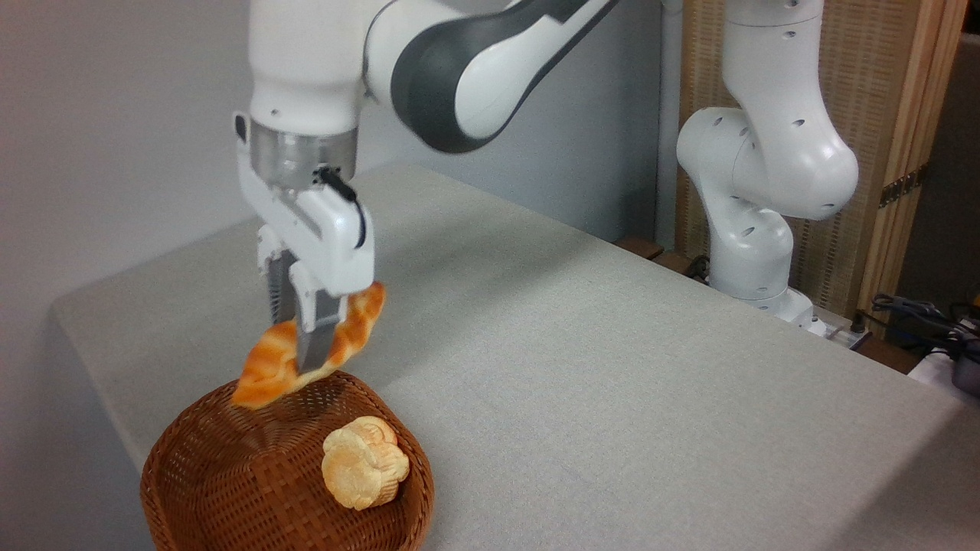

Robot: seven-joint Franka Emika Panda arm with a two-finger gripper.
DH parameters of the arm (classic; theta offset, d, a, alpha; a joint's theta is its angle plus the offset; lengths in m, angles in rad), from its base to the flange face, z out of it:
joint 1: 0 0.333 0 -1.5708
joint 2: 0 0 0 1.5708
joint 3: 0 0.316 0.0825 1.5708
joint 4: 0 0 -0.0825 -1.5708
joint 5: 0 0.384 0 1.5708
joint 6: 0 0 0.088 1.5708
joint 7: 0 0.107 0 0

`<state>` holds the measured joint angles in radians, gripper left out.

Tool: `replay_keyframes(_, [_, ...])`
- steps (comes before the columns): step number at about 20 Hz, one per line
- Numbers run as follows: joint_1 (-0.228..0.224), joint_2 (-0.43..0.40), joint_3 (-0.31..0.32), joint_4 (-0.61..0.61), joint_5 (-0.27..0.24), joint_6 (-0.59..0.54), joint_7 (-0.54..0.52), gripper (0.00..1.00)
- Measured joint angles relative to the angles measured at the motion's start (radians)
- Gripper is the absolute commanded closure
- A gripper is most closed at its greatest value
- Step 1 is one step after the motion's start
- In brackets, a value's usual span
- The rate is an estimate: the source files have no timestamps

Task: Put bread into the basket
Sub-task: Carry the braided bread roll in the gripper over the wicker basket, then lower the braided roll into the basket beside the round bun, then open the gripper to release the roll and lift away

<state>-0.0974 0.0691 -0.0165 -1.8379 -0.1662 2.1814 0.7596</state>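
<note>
The bread (pixel 269 369), a long braided orange-golden loaf, hangs tilted in the air with its lower left tip over the far rim of the basket. My gripper (pixel 306 360) is shut on its middle, fingers pointing down. The basket (pixel 230 474), a round reddish-brown wicker bowl, sits at the table's near left corner, just below and in front of the gripper.
A small pale-yellow bun (pixel 363 461) lies inside the basket against its right wall. The grey table (pixel 612 367) stretches right and back. The arm's white base (pixel 754 229) stands beyond the right edge, with cables (pixel 919 314) beside it.
</note>
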Motion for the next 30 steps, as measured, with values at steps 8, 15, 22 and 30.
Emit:
replay_keyframes(8, [0.001, 0.115, 0.001, 0.014, -0.007, 0.191, -0.033, 0.00])
replay_keyframes(15, [0.002, 0.113, 0.001, 0.025, -0.007, 0.191, -0.033, 0.00])
replay_keyframes(22, [0.004, -0.014, 0.043, 0.147, -0.007, -0.177, -0.034, 0.00])
replay_keyframes(30, [-0.006, -0.029, 0.034, 0.179, 0.052, -0.365, -0.073, 0.00])
